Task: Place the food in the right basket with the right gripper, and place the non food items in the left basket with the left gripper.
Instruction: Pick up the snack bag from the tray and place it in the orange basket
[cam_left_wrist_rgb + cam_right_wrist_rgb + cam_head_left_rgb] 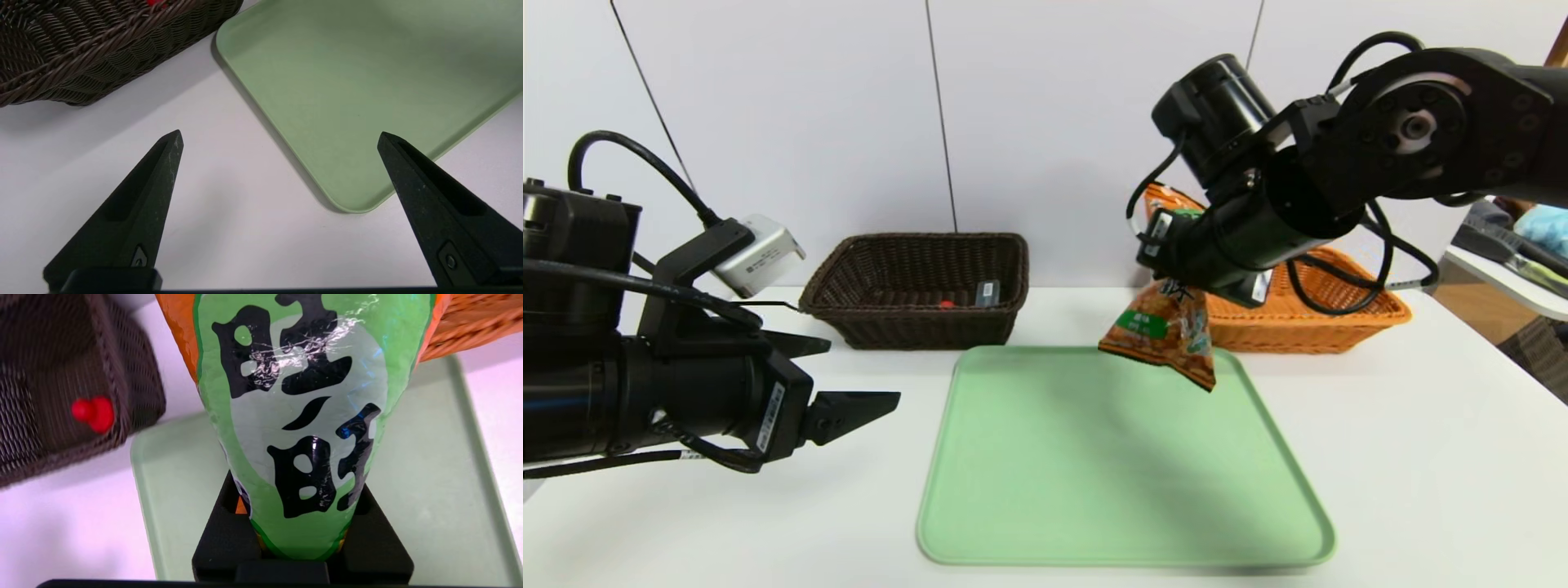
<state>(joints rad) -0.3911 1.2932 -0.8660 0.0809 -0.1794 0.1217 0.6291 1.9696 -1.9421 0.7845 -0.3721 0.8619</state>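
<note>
In the head view the right end effector (1176,282) is gripping a snack bag (1164,333) that is hanging right of centre above the green tray (1094,523), just short of the orange basket (1307,318); releasing here would be dropping it outside. In the left wrist view the left end effector (280,139) is idling with fingers spread over the table (229,228). In the right wrist view the fingers are pinching only the bag's bottom edge (298,543), so it may be slipping free.

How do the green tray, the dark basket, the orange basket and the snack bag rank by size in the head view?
1. green tray
2. dark basket
3. orange basket, partly hidden, so unsure against the dark one
4. snack bag
</note>
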